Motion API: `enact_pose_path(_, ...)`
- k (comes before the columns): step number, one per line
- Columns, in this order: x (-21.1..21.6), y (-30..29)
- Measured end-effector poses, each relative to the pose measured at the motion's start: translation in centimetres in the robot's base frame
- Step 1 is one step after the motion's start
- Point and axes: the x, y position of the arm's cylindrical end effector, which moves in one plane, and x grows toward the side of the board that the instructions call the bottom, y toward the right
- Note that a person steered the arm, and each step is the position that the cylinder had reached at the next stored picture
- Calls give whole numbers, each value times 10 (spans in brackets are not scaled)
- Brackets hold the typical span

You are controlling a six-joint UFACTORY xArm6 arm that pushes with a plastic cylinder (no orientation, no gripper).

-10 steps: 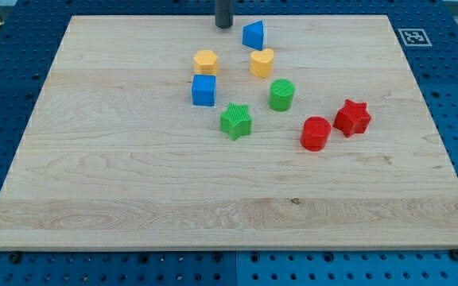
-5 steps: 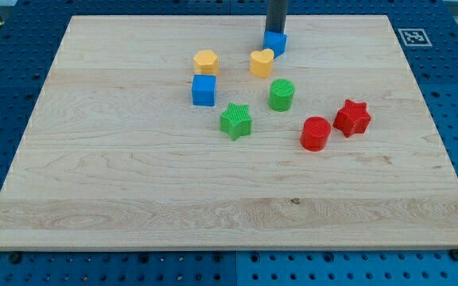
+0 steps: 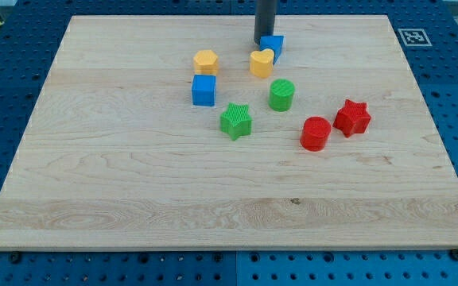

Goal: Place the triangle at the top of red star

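my tip [image 3: 264,41] (bare rod, grips nothing) sits touching the blue triangle's [image 3: 273,45] left side near the view's top, well up-left of the red star [image 3: 351,117]; small, light, probably spins unless pushed dead-centre.

All I see of my arm is a straight, smooth rod, dark grey to near black, round in section I think. My tip [image 3: 263,41] ends blunt and flat. No cables, screws or markings show.
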Motion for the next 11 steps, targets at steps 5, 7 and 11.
enact_pose_path(5,14,-5)
enact_pose_path(7,40,51)
enact_pose_path(11,63,150)
